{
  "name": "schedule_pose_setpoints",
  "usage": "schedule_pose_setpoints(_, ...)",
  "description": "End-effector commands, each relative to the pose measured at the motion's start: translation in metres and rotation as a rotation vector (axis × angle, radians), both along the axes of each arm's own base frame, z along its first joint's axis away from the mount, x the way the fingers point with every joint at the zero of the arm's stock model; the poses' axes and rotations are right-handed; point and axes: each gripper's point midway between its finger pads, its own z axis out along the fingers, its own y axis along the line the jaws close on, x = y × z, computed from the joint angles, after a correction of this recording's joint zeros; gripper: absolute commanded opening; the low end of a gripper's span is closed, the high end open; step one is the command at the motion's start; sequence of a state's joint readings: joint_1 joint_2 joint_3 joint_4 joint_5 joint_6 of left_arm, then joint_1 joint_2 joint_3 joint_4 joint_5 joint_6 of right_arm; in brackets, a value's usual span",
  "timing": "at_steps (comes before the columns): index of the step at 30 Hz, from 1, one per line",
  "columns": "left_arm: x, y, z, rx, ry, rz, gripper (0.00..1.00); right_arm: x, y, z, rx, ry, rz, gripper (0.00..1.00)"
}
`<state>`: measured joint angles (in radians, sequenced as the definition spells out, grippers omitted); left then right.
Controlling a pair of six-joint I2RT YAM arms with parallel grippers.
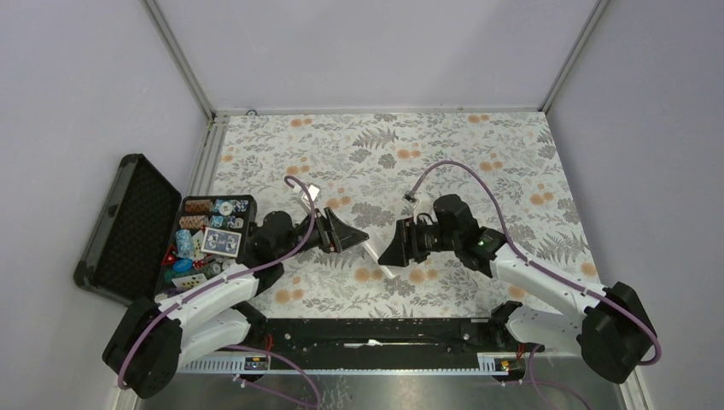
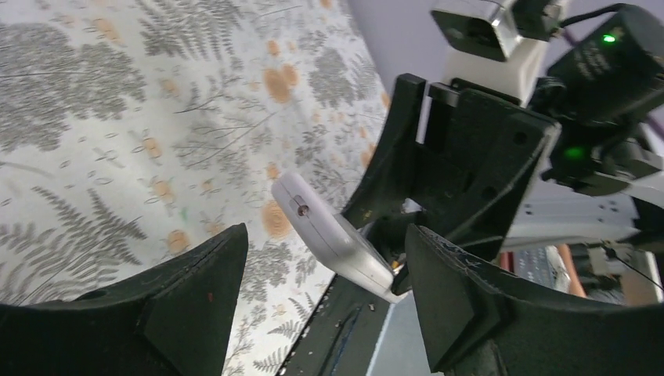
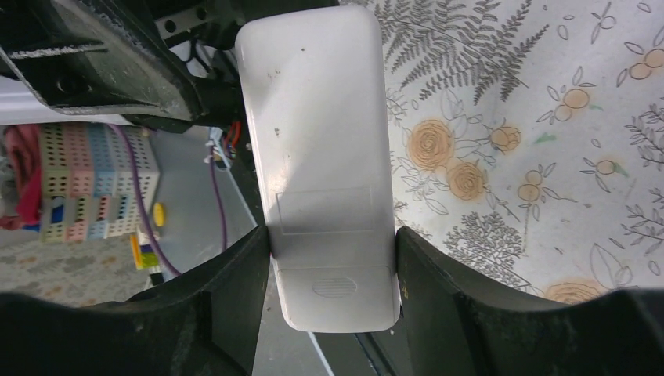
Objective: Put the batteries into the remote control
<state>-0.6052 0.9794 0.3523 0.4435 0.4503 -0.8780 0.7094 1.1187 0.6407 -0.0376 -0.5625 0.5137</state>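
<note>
The remote control [image 3: 329,157] is plain white. The desk [image 1: 444,145] bears grey ferns and orange flowers on pale ground. Left, a black case [image 1: 128,222].

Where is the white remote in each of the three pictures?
Top view: the remote is a thin white sliver just below the middle.
Left wrist view: the remote is in the middle, tilted.
Right wrist view: the remote fills the middle, plain back to the camera, squeezed in the right pincer.
Shared landmark: the flowery table cover shows in all three.
</note>
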Motion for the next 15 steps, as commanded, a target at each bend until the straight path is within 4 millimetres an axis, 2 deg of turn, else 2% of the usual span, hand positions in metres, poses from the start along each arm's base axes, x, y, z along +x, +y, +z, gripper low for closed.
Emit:
schedule_pose_setpoints(1, -0.017, -0.012, 0.043, -0.175, -0.102, -0.138, 0.77, 0.0, 0.008, 0.036, 0.176, -0.009, -0.003, 0.09)
schedule_pose_setpoints(15, -0.04, -0.017, 0.079, -0.39, -0.152, -0.284, 0.86, -0.005, 0.012, 0.076, 0.385, 0.043, -0.018, 0.05)
